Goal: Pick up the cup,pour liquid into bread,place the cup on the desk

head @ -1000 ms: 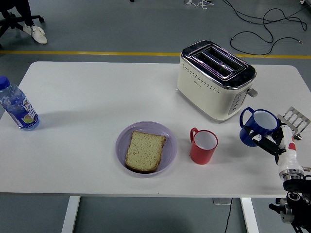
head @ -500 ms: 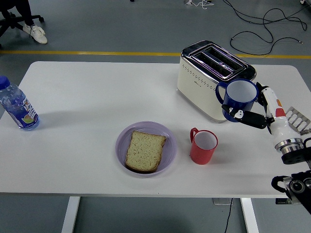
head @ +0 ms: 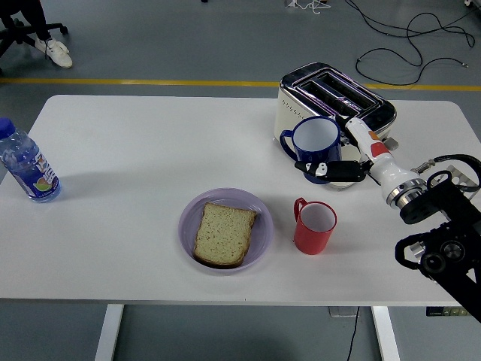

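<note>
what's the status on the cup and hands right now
Right hand shut on blue cup, held upright above the table in front of the toaster. Left hand out of view. Red cup stands just right of the bread.

Glossy blue enamel-look cup [head: 316, 141] before cream toaster [head: 331, 120] with polished metal top; matt white worktop [head: 135, 143]; porous bread [head: 224, 234]; clear plastic bottle [head: 26, 165], far left.

Cream toaster [head: 331, 113] at table's [head: 135, 135] far right, red mug [head: 313, 226] near front, water bottle [head: 26, 165] far left
</note>
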Tool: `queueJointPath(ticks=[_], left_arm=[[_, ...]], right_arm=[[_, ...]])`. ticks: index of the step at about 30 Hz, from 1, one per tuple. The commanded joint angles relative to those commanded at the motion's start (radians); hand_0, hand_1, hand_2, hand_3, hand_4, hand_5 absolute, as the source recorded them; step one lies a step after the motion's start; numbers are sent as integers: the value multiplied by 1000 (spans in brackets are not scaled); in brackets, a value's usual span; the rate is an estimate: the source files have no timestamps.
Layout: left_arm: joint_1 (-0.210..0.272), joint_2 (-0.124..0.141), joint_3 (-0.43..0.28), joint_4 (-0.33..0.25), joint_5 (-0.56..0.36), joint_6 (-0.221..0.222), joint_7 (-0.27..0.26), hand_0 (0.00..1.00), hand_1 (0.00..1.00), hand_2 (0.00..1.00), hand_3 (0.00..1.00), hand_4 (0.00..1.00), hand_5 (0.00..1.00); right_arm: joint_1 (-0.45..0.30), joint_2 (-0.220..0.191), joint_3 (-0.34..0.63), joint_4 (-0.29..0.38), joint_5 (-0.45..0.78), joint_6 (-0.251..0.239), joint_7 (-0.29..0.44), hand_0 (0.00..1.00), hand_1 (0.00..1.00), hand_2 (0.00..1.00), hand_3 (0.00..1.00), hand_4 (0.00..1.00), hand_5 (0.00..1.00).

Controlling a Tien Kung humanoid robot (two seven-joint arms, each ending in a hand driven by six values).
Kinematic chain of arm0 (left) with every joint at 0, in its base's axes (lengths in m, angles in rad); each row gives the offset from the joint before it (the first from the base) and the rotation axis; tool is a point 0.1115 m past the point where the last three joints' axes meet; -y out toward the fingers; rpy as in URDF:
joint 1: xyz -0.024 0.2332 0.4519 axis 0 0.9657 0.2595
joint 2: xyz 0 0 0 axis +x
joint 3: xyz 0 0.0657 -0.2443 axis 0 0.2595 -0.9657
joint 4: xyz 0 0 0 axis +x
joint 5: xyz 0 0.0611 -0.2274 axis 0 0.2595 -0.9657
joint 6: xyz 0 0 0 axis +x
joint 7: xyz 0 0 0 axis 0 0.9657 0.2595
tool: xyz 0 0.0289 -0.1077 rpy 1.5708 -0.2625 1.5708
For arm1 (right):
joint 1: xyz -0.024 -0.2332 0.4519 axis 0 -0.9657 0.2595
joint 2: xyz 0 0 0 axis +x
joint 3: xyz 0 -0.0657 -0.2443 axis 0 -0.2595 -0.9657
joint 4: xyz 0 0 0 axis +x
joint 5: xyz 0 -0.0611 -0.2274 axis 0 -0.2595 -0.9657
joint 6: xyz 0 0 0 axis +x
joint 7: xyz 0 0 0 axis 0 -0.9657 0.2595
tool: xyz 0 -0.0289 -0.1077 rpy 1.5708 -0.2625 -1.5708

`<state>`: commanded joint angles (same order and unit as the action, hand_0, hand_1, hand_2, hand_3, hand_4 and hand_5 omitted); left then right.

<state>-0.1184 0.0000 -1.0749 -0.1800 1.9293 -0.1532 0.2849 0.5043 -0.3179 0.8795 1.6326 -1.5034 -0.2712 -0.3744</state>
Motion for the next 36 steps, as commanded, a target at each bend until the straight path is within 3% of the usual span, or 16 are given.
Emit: queueJointPath(ticks=[13,19,29,36], left_arm=[[0,0,5,0,-9,-2,3,653,687,707,589,293,889],[2,0,5,0,-11,0,3,654,687,707,589,293,889],[3,0,6,0,-12,-1,4,654,688,707,589,293,887],[4,0,7,0,-11,-3,5,654,688,707,589,294,887]], right_arm=[[197,81,-198,-150,-47,13,-76,159,236,473,521,751,2],[267,110,-282,-203,-143,4,-99,164,232,466,520,713,2],[377,122,-439,-269,-353,8,-99,193,242,463,523,676,6],[421,122,-513,-266,-402,6,-98,196,241,462,523,673,9]])
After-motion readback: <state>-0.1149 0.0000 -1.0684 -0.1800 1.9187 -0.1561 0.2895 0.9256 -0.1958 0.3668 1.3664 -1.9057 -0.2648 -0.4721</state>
